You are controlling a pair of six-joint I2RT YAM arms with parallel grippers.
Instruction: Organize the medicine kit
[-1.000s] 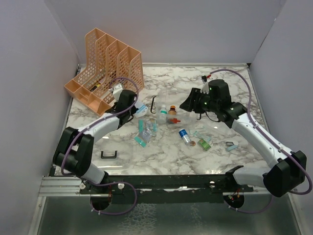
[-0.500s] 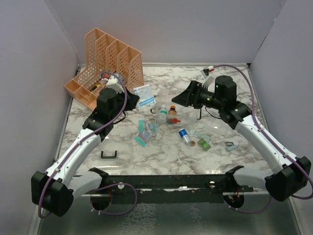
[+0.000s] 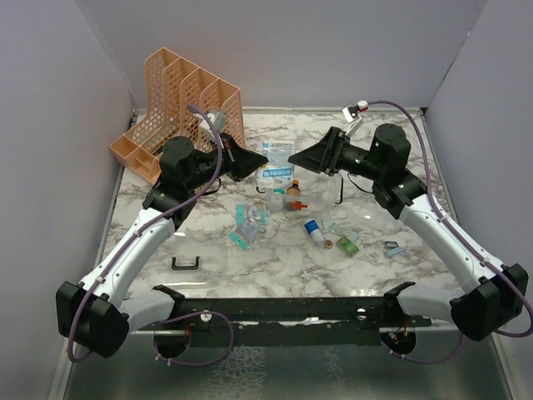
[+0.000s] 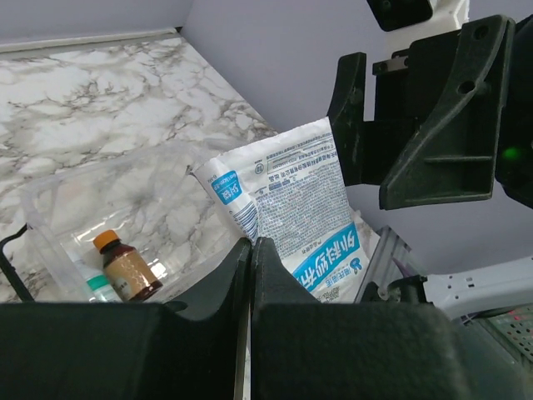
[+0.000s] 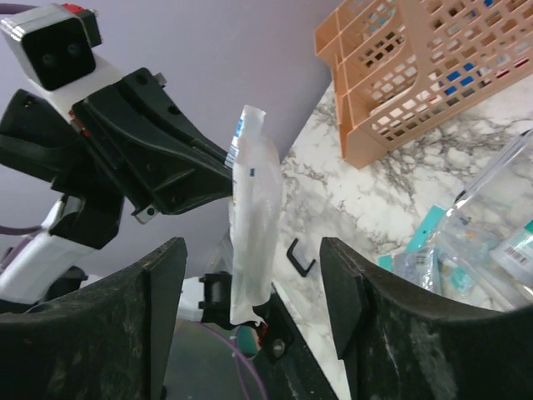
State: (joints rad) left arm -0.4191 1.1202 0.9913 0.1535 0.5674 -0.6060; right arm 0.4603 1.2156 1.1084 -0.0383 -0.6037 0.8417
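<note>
My left gripper (image 3: 252, 160) is shut on the edge of a white and blue medicine packet (image 3: 276, 163) and holds it in the air above the medicine kit. The kit is a clear plastic box (image 4: 100, 172) with a brown bottle (image 4: 129, 271) inside. In the left wrist view the jaws (image 4: 251, 243) pinch the packet (image 4: 291, 204). My right gripper (image 3: 295, 157) faces the packet from the right, open, with a finger on each side of the packet's free end (image 5: 254, 217). I cannot tell if the fingers touch the packet.
An orange mesh file rack (image 3: 179, 108) stands at the back left. Loose teal packets (image 3: 247, 225), a blue vial (image 3: 314, 229) and a green item (image 3: 348, 246) lie in front of the kit. A black handle piece (image 3: 186, 264) lies near the front left.
The left arm lifted the packet off the table and swung it right, above the kit. The right gripper moved left toward the packet and opened wider.
</note>
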